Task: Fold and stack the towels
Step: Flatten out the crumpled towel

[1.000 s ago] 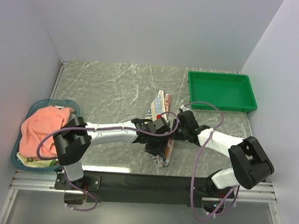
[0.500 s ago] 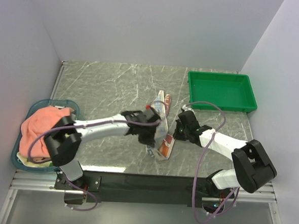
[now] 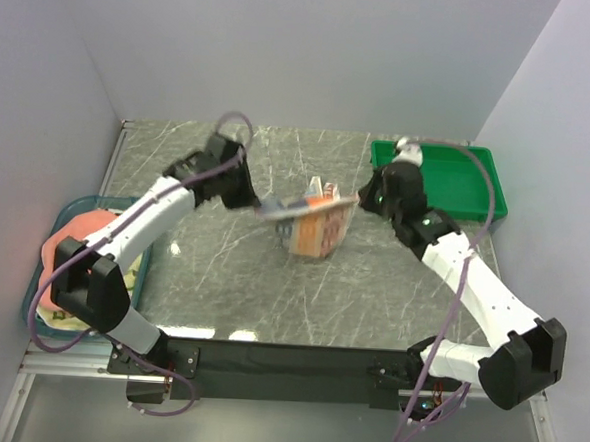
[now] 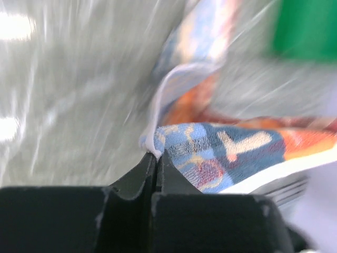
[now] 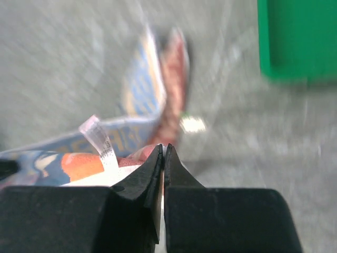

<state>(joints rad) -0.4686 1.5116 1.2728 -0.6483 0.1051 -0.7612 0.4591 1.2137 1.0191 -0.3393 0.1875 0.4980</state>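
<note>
Two grippers have one towel between them. The left gripper [image 3: 259, 207] and the right gripper [image 3: 364, 198] are each pinched shut on an end of the patterned towel [image 3: 313, 227], which is held over the middle of the marble table [image 3: 221, 277]. Its top edge is pulled taut and is the long axis. It runs left to right across my overhead view, with the right end a touch nearer the back wall than the left. The rest of the cloth hangs below that edge in a loose bunch. I cannot tell whether the bottom touches the table.

From the left wrist I see the left gripper [image 4: 156, 156] clenched on a folded corner of the towel [image 4: 237, 147], with blue, orange and cream shapes spreading away to the right. From the right wrist, the right gripper [image 5: 163, 150] is clamped on the cloth's edge, and the towel [image 5: 138, 92] trails off away from the camera. A small white care label [image 5: 100, 141] sticks up just left of the fingers. Both wrist views are smeared, so I cannot read the label or any letters in the print.

The pink towel [image 3: 72, 237] is heaped in the blue basket [image 3: 31, 310] at the table's left edge, well apart from the held one. The green tray [image 3: 438, 180] is at the far right corner, just behind the right gripper.
</note>
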